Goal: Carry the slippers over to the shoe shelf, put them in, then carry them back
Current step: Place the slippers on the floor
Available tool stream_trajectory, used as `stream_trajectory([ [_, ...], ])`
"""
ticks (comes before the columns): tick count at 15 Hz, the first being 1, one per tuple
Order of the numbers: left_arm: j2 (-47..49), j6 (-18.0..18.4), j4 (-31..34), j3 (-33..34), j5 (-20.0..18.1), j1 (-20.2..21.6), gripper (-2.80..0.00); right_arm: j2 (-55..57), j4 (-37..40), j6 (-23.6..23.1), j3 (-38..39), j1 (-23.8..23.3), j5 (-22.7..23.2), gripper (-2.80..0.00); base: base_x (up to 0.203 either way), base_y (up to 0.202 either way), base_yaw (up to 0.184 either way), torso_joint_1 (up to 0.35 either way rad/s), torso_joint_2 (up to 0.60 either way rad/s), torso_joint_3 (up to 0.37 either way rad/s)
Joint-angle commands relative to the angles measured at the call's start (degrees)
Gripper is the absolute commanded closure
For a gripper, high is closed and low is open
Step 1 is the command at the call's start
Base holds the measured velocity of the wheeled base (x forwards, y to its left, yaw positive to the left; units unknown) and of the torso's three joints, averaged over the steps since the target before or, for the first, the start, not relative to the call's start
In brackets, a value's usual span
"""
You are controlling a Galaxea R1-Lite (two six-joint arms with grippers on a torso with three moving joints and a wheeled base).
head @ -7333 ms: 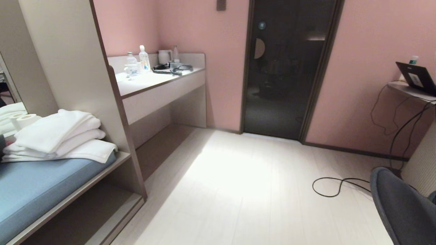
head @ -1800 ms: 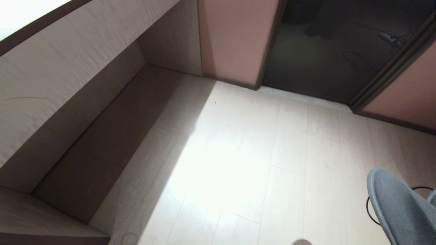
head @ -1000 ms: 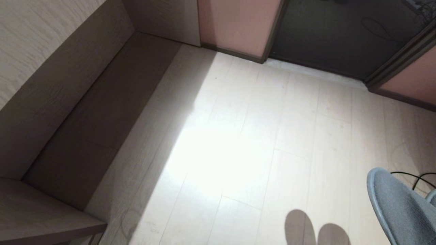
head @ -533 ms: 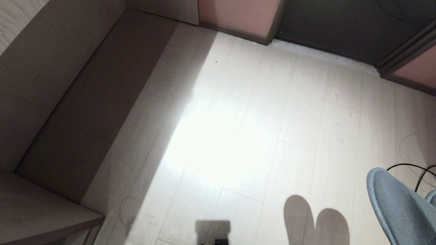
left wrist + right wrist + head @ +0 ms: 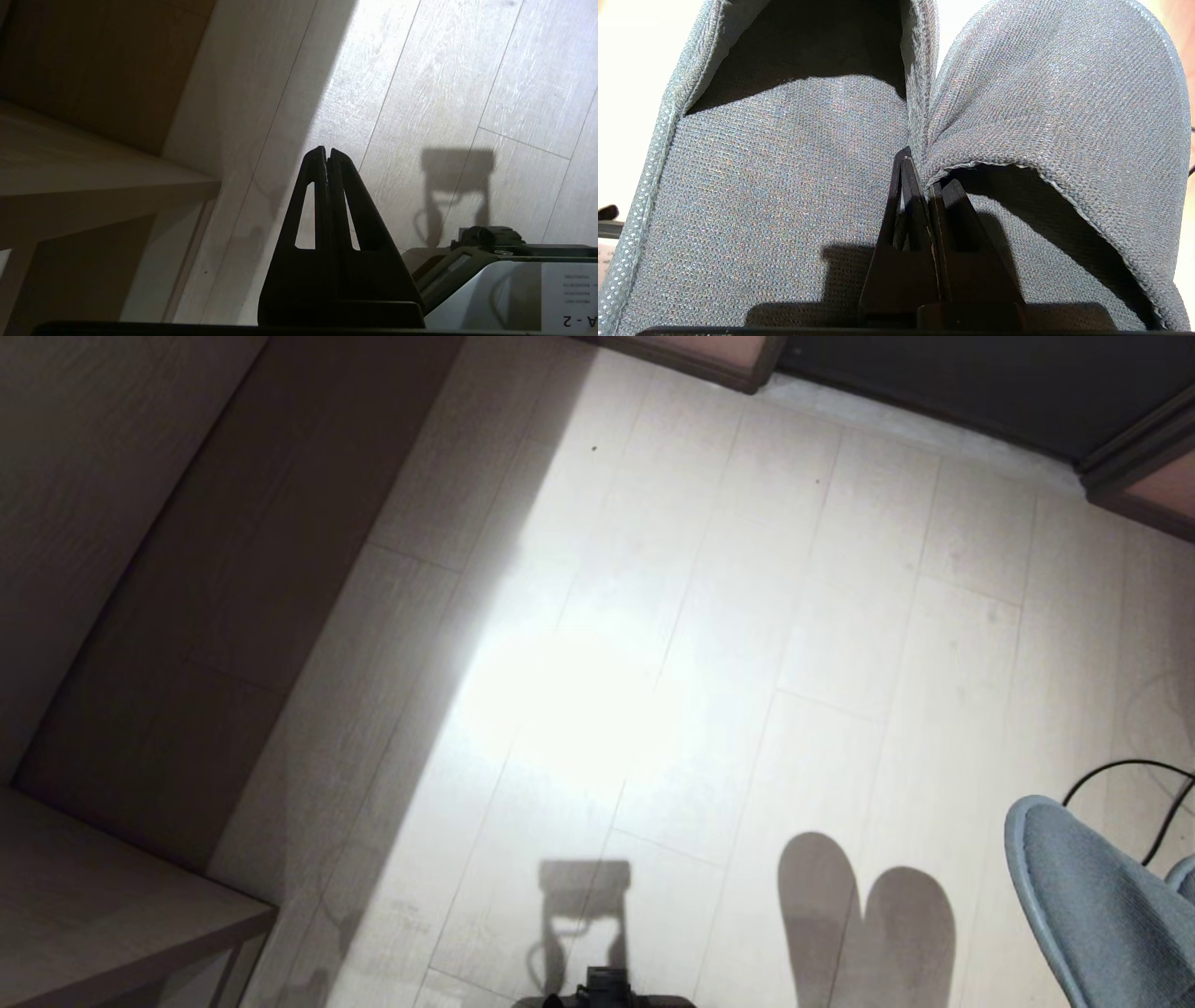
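Holding the slippers (image 5: 784,177) pinched in the right gripper (image 5: 920,172), above the pale floor (image 5: 653,616).
Right fingers are clenched on the fabric edges where both slippers meet. Left gripper (image 5: 326,151) hangs empty above the floor, fingers pressed together, near the taupe shelf unit (image 5: 93,163). Slipper shadows fall on the floor beside the slippers.

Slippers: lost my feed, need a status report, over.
Right gripper shut on the slippers, both pinched together. Left gripper shut, empty. Cable on floor beside them.
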Motion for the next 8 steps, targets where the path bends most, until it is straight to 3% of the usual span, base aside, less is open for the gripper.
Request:
stream_trajectory([
  [1, 0.1, -0.1, 0.0, 0.0, 0.0, 0.0, 0.0, 0.0, 0.0, 0.0, 0.0, 0.0, 0.0, 0.0, 0.0, 0.0, 0.0, -0.001, 0.0, -0.201],
  [8, 0.1, -0.1, 0.0, 0.0, 0.0, 0.1, 0.0, 0.0, 0.0, 0.0, 0.0, 0.1, 0.0, 0.0, 0.0, 0.0, 0.0, 0.002, 0.0, -0.199],
])
